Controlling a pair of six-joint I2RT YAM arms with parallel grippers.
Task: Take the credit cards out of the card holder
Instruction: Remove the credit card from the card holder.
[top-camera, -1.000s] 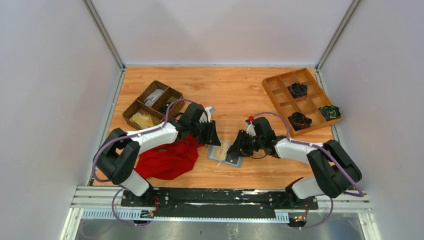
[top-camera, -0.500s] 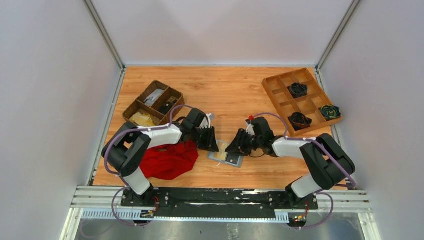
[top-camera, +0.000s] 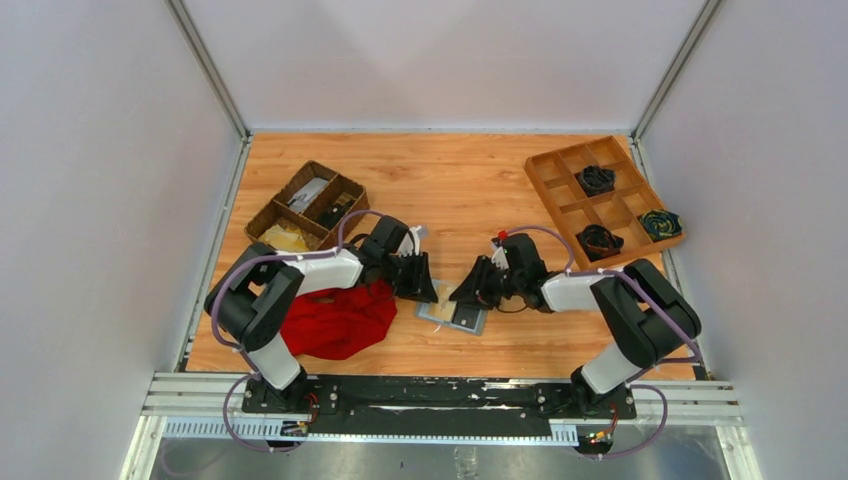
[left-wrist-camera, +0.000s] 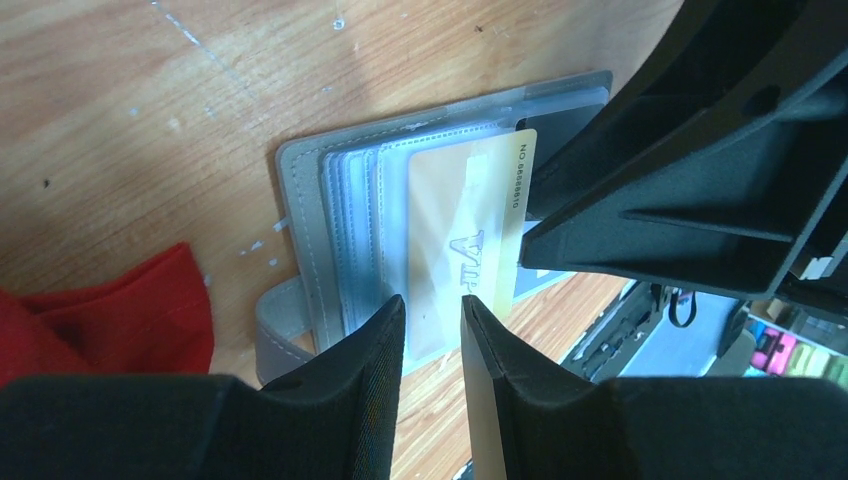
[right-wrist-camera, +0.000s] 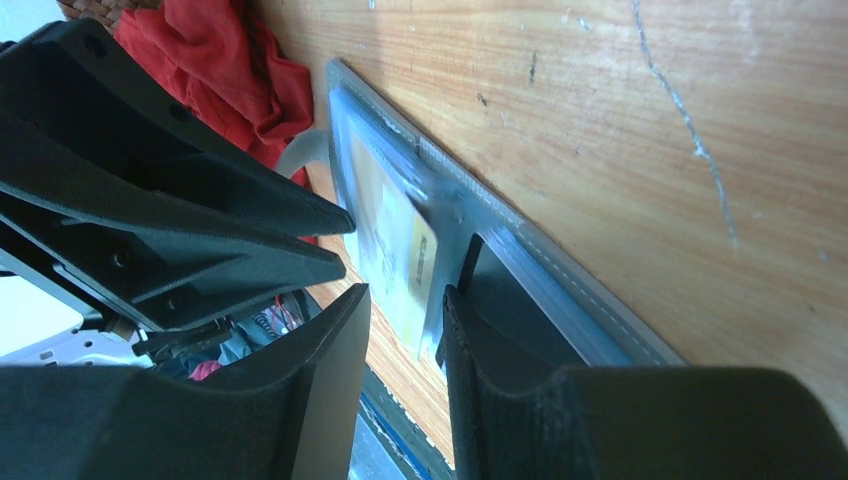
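The grey card holder (top-camera: 470, 320) lies open on the table between both grippers. A tan credit card (top-camera: 440, 303) marked VIP sits in its clear slots. In the left wrist view the card holder (left-wrist-camera: 300, 230), the card (left-wrist-camera: 465, 230) and the side tab (left-wrist-camera: 272, 330) show, and my left gripper (left-wrist-camera: 433, 305) hovers narrowly open over the card's near edge. In the right wrist view my right gripper (right-wrist-camera: 405, 295) is narrowly open, with one finger on the dark half of the card holder (right-wrist-camera: 560, 270) beside the card (right-wrist-camera: 395, 240). In the top view the left gripper (top-camera: 420, 282) and right gripper (top-camera: 466, 292) face each other.
A red cloth (top-camera: 335, 320) lies just left of the card holder, under the left arm. A dark wicker basket (top-camera: 283, 190) stands at the back left. A wooden compartment tray (top-camera: 557, 207) with dark coiled items stands at the back right.
The left gripper has moved down to the wallet's left edge. The right gripper has stayed over the wallet's right half. The wallet has stayed in place.
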